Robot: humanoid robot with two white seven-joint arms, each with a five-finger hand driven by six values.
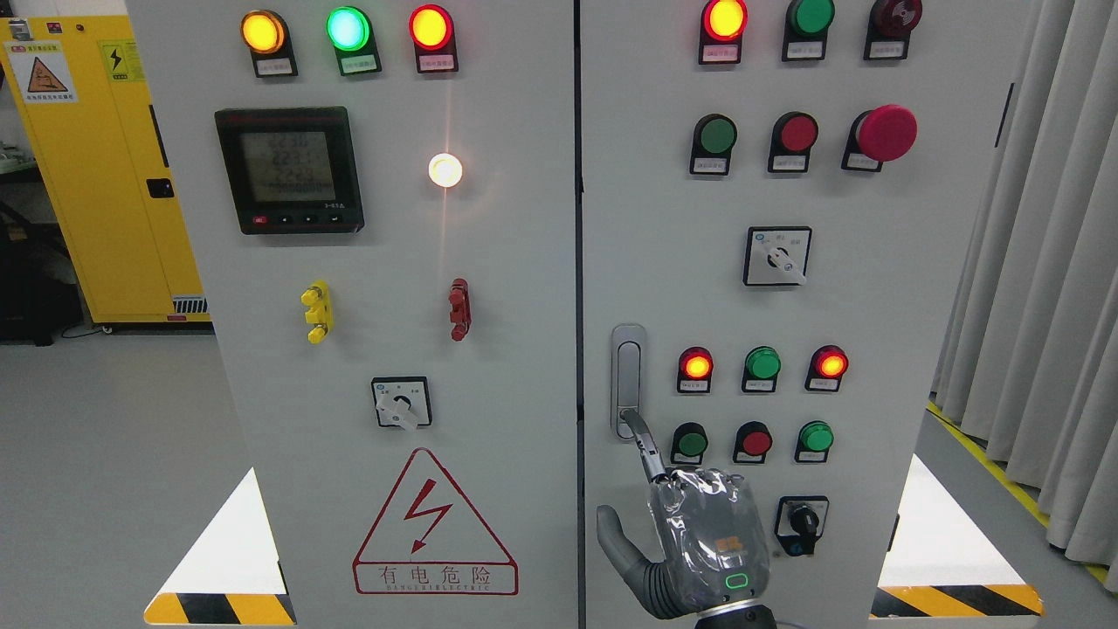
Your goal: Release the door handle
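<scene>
The silver door handle point(628, 380) stands upright on the right cabinet door point(873, 306), close to the seam between the two doors. My right hand point(620, 472) comes up from the bottom edge, its back wrapped in clear plastic. Its index finger point(645, 445) points up and left, and the tip touches the lower end of the handle. The thumb point(616, 537) is spread out to the left, away from the handle. Nothing is grasped. The left hand is out of view.
Lamps, push buttons and a red mushroom button point(884, 133) cover the right door; a black key switch point(800, 524) sits just right of my hand. The left door point(393, 306) carries a meter and a red danger triangle. A yellow cabinet point(96, 175) stands left, grey curtains point(1039, 306) right.
</scene>
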